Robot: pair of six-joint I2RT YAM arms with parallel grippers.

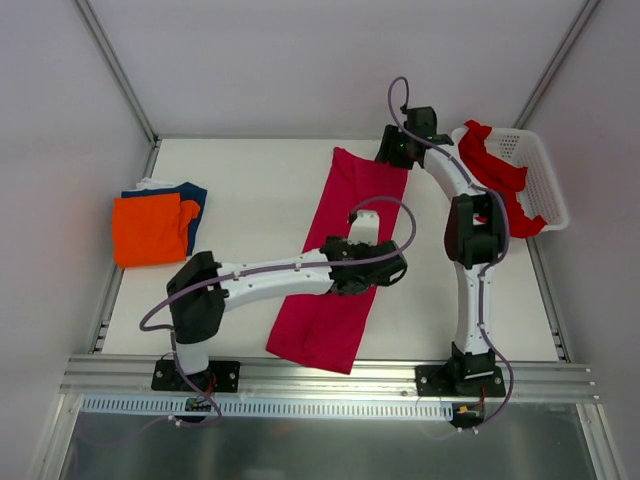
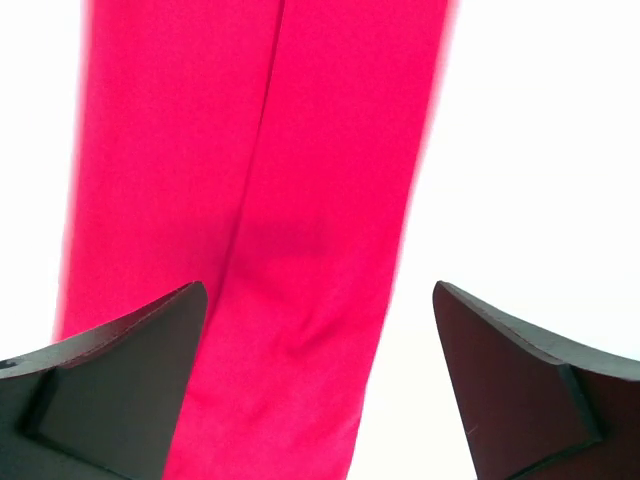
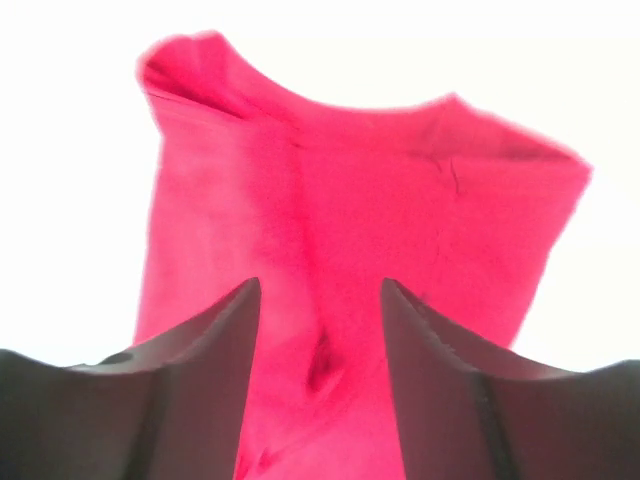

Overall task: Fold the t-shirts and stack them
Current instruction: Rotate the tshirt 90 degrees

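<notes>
A magenta t-shirt [image 1: 345,250] lies as a long narrow strip running diagonally from the table's far middle to its near edge. My left gripper [image 1: 392,268] hovers over the strip's right edge at mid length. In the left wrist view this gripper [image 2: 320,290] is wide open, with the magenta cloth [image 2: 250,180] lying flat below it. My right gripper [image 1: 398,152] is at the strip's far end. The right wrist view shows it [image 3: 320,282] open above a small pucker in the cloth [image 3: 330,200]. An orange t-shirt [image 1: 148,230] sits folded on a navy one [image 1: 195,195] at the left. A red t-shirt [image 1: 495,170] hangs out of the basket.
A white lattice basket [image 1: 545,175] stands at the far right edge of the table, beside my right arm. The folded stack lies near the table's left edge. A metal rail [image 1: 320,375] runs along the near edge by both arm bases.
</notes>
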